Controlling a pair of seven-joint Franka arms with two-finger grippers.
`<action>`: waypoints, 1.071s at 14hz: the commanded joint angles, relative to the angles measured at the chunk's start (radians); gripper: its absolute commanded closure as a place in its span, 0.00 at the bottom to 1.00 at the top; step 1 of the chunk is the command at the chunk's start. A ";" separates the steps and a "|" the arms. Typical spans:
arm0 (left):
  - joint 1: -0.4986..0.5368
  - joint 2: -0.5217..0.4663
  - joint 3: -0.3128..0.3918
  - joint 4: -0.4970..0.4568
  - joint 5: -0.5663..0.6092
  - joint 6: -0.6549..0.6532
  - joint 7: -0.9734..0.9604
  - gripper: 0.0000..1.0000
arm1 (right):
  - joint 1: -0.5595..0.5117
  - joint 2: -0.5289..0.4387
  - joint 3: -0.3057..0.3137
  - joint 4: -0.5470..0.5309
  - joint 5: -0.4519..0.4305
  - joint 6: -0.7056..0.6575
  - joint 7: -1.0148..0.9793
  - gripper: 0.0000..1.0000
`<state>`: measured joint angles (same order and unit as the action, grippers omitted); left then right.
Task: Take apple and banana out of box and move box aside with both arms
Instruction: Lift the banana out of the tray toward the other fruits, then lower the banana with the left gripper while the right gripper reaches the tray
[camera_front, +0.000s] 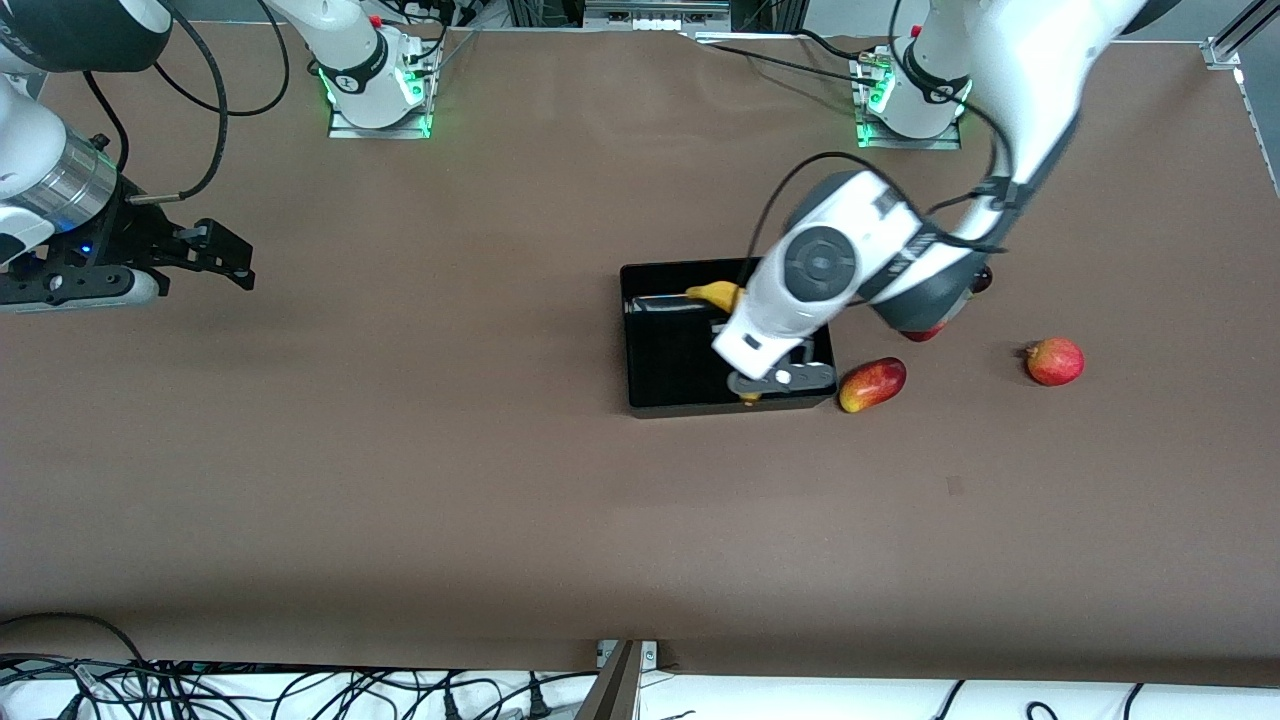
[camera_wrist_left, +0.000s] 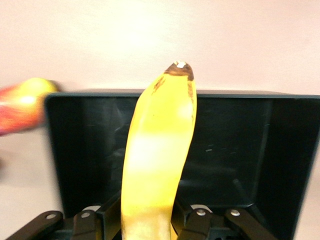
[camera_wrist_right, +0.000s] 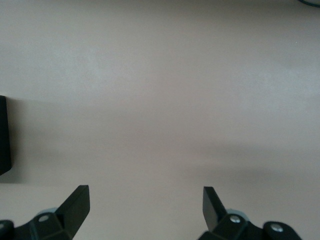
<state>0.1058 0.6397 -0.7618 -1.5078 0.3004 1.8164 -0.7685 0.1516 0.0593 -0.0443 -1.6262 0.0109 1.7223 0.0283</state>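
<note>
My left gripper (camera_front: 770, 385) is over the black box (camera_front: 665, 350), at the box's end toward the left arm, and is shut on the yellow banana (camera_front: 716, 293). In the left wrist view the fingers (camera_wrist_left: 200, 222) clamp the banana (camera_wrist_left: 157, 160), which points out over the open box (camera_wrist_left: 240, 150). My right gripper (camera_front: 228, 258) waits open and empty over bare table at the right arm's end; its wrist view shows the gap (camera_wrist_right: 145, 200) above the mat. Red slivers of fruit (camera_front: 922, 333) show under the left arm; I cannot tell whether one is the apple.
An oblong red and yellow fruit (camera_front: 872, 384) lies on the table against the box's corner, also in the left wrist view (camera_wrist_left: 20, 107). A round red fruit (camera_front: 1054, 361) lies farther toward the left arm's end. A dark red fruit (camera_front: 982, 278) peeks from under the left arm.
</note>
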 joint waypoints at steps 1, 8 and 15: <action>0.084 0.011 -0.021 0.090 -0.018 -0.188 0.221 1.00 | 0.000 -0.006 0.003 0.009 0.000 -0.013 0.007 0.00; 0.334 0.061 0.024 0.058 0.165 -0.252 0.862 1.00 | 0.022 0.025 0.010 0.009 0.009 0.013 0.007 0.00; 0.431 0.127 0.139 -0.152 0.246 0.148 1.052 1.00 | 0.092 0.050 0.009 0.009 -0.006 0.008 -0.011 0.00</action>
<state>0.4975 0.7841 -0.6403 -1.5765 0.5158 1.8485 0.2333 0.2389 0.1127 -0.0310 -1.6267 0.0116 1.7396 0.0280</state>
